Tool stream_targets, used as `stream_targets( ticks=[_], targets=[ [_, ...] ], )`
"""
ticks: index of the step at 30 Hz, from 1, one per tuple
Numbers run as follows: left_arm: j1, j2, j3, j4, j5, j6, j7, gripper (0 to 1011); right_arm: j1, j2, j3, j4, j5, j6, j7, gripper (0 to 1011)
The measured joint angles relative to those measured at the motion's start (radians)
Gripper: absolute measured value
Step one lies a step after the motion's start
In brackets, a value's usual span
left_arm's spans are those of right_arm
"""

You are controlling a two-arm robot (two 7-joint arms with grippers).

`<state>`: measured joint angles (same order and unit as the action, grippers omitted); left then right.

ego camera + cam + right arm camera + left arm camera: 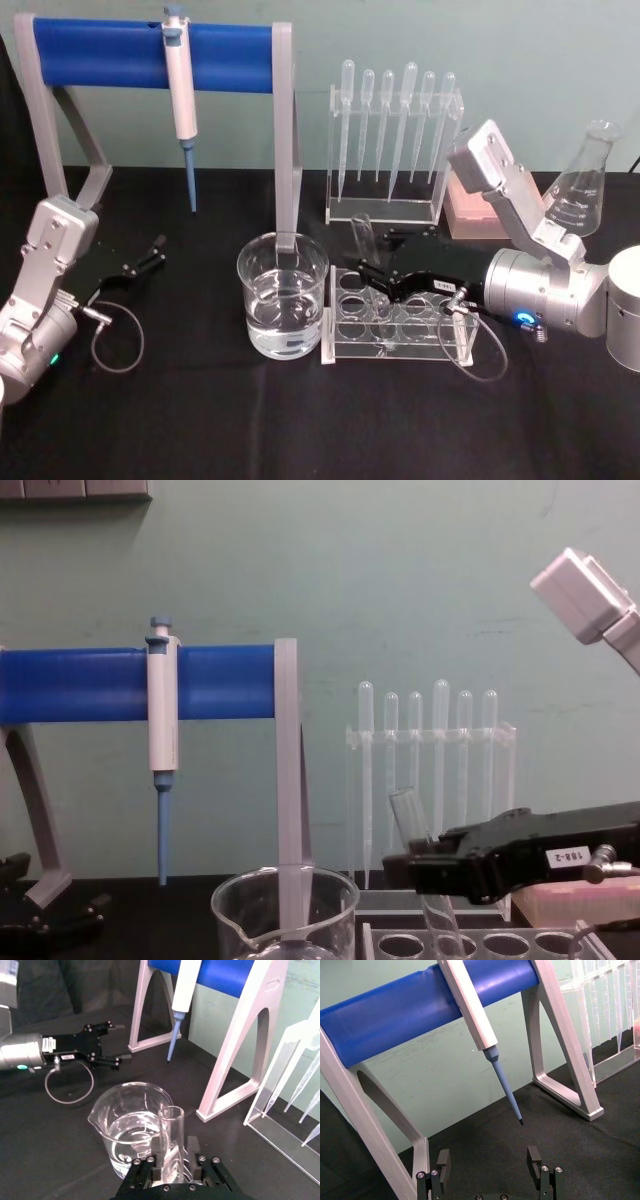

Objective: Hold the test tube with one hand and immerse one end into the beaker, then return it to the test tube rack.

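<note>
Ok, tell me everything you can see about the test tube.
The test tube is a clear glass cylinder with an open rim, apparently empty. It tilts, rim up and leaning toward the beaker, without touching it. The right gripper is shut on its middle from both sides. Its lower end dips into a hole of the clear rack beside the beaker; whether it rests on the rack's base cannot be told.

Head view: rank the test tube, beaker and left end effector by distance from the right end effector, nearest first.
1. Test tube: held in the right end effector, at the rack.
2. Beaker: just to its left.
3. Left end effector: open, at far left.
</note>
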<state>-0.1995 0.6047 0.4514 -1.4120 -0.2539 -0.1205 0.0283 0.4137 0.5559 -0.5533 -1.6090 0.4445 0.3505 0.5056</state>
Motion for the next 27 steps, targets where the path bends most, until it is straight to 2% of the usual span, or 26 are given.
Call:
stream_targets(
  ticks=[1, 4, 11, 21, 27],
  targets=[
    [0.000, 0.000, 0.000, 0.000, 0.000, 0.000, 0.000, 1000, -0.001, 0.000, 0.001, -0.001, 0.003, -0.001, 0.000, 361],
    [0.000, 0.000, 0.000, 0.000, 0.000, 0.000, 0.000, 1000, -0.014, 0.000, 0.013, -0.018, 0.018, -0.008, -0.001, 230],
    [0.000, 0.000, 0.000, 0.000, 0.000, 0.000, 0.000, 1000, -0.059, 0.008, 0.052, -0.069, 0.050, -0.046, -0.028, 224],
    [0.000, 0.000, 0.000, 0.000, 0.000, 0.000, 0.000, 1000, -0.162, 0.030, 0.148, -0.194, 0.090, -0.153, -0.089, 225],
    [0.000, 0.000, 0.000, 0.000, 0.000, 0.000, 0.000, 1000, -0.186, 0.032, 0.181, -0.232, 0.102, -0.184, -0.104, 225]
  ],
)
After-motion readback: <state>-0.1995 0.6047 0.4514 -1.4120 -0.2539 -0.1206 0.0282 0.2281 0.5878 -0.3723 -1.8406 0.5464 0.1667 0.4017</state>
